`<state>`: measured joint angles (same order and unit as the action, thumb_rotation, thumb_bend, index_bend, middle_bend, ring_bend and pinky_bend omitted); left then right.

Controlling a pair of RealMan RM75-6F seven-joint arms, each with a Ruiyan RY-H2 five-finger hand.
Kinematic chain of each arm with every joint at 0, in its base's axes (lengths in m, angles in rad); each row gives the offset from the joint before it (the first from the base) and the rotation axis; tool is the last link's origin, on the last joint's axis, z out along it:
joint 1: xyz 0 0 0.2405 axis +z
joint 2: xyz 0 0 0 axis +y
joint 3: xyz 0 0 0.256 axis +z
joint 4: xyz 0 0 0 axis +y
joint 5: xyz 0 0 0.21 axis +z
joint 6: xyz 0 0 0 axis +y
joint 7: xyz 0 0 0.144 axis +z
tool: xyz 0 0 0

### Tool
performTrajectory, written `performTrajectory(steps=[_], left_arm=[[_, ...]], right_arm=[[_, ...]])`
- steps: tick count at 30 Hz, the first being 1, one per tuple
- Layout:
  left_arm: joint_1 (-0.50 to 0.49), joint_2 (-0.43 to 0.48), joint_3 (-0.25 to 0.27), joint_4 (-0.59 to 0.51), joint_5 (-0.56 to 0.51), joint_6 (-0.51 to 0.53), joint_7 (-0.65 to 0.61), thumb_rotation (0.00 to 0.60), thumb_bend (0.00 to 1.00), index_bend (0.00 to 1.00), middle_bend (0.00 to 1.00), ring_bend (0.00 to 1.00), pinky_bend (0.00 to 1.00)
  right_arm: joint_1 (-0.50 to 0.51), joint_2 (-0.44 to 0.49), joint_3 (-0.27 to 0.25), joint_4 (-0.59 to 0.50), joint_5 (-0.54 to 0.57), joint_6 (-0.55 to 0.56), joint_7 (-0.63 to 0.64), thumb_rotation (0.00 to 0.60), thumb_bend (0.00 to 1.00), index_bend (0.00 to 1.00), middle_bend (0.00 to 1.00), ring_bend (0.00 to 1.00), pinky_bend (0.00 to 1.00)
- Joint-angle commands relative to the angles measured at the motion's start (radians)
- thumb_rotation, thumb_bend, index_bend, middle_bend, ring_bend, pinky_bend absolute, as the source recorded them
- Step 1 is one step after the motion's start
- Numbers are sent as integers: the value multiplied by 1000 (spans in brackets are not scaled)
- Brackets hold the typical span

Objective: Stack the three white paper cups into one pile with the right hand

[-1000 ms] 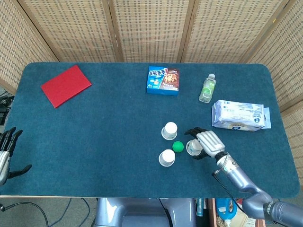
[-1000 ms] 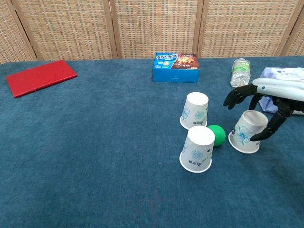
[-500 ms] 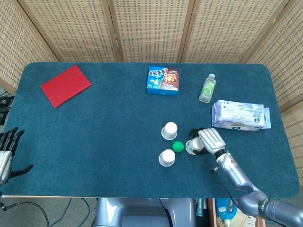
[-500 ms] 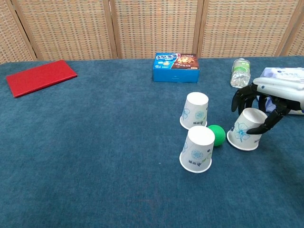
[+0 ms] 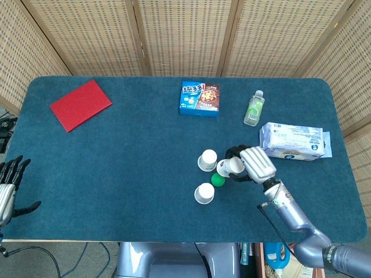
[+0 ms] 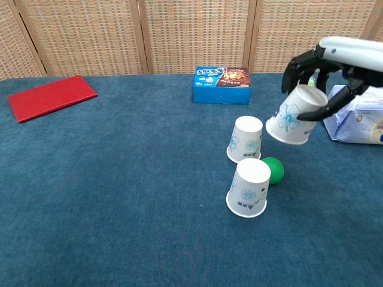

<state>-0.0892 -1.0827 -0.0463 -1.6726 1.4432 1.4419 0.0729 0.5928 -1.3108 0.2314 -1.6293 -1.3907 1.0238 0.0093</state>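
Note:
My right hand [image 6: 326, 63] grips a white paper cup [image 6: 291, 117] upside down and tilted, lifted off the table; from the head camera that held cup [image 5: 230, 167] and the right hand [image 5: 255, 164] hang just right of the far cup. A second cup [image 6: 246, 139] [image 5: 207, 160] stands upside down on the cloth. The third cup [image 6: 248, 188] [image 5: 204, 193] stands upside down nearer the front edge. My left hand [image 5: 7, 188] rests open at the table's left edge, far from the cups.
A green ball [image 6: 273, 170] lies between the two standing cups. A blue snack box [image 6: 221, 85], a red notebook [image 6: 48, 97], a plastic bottle [image 5: 253, 109] and a pack of wipes [image 5: 294, 141] lie along the back and right.
The right hand closed on the right-hand cup, lifted it off the table and carried it up and left toward the far cup. The left hand stayed put.

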Motion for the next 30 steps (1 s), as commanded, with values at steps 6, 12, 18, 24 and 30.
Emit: performTrajectory(steps=[6, 12, 18, 24, 30], left_arm=[[-2, 4, -2, 0, -7, -4, -11, 600, 147, 0, 0, 0, 0], [-5, 11, -4, 2, -16, -16, -30, 600, 147, 0, 0, 0, 0], [-13, 14, -7, 6, -32, -37, -40, 600, 147, 0, 0, 0, 0], [-20, 15, -8, 3, -43, -53, -36, 600, 147, 0, 0, 0, 0], [-23, 15, -10, 4, -50, -57, -38, 600, 147, 0, 0, 0, 0]], right_arm=[[80, 24, 89, -90, 145, -51, -97, 600, 387, 456, 557, 426, 559], [149, -50, 110, -38, 279, -96, -163, 600, 388, 456, 560, 425, 559], [189, -106, 101, 8, 335, -97, -228, 600, 388, 456, 548, 425, 559], [213, -138, 89, 54, 365, -96, -267, 600, 387, 456, 548, 425, 559], [221, -133, 82, 53, 372, -92, -284, 600, 388, 456, 545, 425, 559]])
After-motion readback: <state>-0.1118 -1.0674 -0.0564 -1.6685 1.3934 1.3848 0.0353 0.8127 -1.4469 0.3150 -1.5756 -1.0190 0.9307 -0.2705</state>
